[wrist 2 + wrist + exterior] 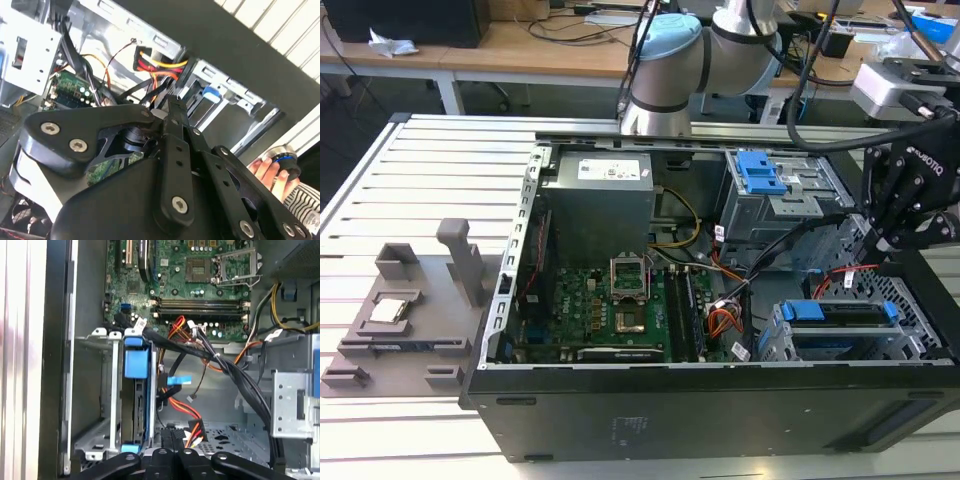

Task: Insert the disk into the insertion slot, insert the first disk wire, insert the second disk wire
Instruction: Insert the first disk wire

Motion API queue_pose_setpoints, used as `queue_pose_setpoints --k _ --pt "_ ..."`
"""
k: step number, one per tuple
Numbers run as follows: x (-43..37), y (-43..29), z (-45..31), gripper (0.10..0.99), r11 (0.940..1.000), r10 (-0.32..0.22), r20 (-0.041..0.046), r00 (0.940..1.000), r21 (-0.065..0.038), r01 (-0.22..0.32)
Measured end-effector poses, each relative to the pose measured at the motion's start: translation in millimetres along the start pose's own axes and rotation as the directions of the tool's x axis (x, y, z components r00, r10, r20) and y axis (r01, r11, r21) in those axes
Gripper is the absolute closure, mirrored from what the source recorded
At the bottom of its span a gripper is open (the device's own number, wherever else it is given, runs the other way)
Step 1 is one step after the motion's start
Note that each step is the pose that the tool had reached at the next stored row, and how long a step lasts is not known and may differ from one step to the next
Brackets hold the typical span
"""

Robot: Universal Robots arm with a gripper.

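The disk (840, 312), silver in its bright blue caddy, sits inside the insertion slot (912, 345), the perforated metal cage at the case's corner on the exterior view's right. In the first wrist view the disk (138, 405) stands edge-on between the slot's walls (112, 390), with a blue tab at each end. My gripper (882, 238) hangs just above and behind the cage. Its fingers are shut (172, 432), tips pressed together beside a bundle of red, orange and yellow wires (192, 432). The wires (152, 62) lie just past the fingertips (172, 105). I cannot see anything pinched.
The open case holds a green motherboard (620, 300), a grey power supply (600, 200) and an upper bay with a blue latch (760, 170). Black cables (225, 370) cross the floor beside the cage. A grey fixture (410, 310) lies on the slatted table. A hand (267, 167) shows outside the case.
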State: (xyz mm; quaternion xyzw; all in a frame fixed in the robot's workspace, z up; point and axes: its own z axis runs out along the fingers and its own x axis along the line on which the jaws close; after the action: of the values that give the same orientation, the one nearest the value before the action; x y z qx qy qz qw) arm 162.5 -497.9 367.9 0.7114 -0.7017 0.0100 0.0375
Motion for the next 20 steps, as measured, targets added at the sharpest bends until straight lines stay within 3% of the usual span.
queue_pose_setpoints --k 6,8,9,10,12,14,16,20 --pt "-0.1 -1.3 0.0 0.973 1.0000 0.000 -0.0011 1.0000 0.000 0.000" --pt "-0.1 -1.5 0.0 0.851 1.0000 0.000 -0.0011 1.0000 0.000 0.000" --pt "-0.1 -1.5 0.0 0.851 1.0000 0.000 -0.0011 1.0000 0.000 0.000" --pt "0.0 -1.7 0.0 0.784 1.0000 0.000 -0.0012 1.0000 0.000 0.000" --pt "-0.1 -2.2 -0.1 0.784 1.0000 0.000 -0.0029 1.0000 0.000 0.000" --pt "-1.4 -5.7 0.0 0.784 1.0000 -0.002 -0.0135 0.9999 0.000 0.002" --pt "-2.9 -9.3 1.5 0.784 0.9999 -0.010 -0.0319 0.9994 0.000 0.010" --pt "-3.7 -12.4 4.1 0.784 0.9998 -0.021 -0.0592 0.9980 0.000 0.021"
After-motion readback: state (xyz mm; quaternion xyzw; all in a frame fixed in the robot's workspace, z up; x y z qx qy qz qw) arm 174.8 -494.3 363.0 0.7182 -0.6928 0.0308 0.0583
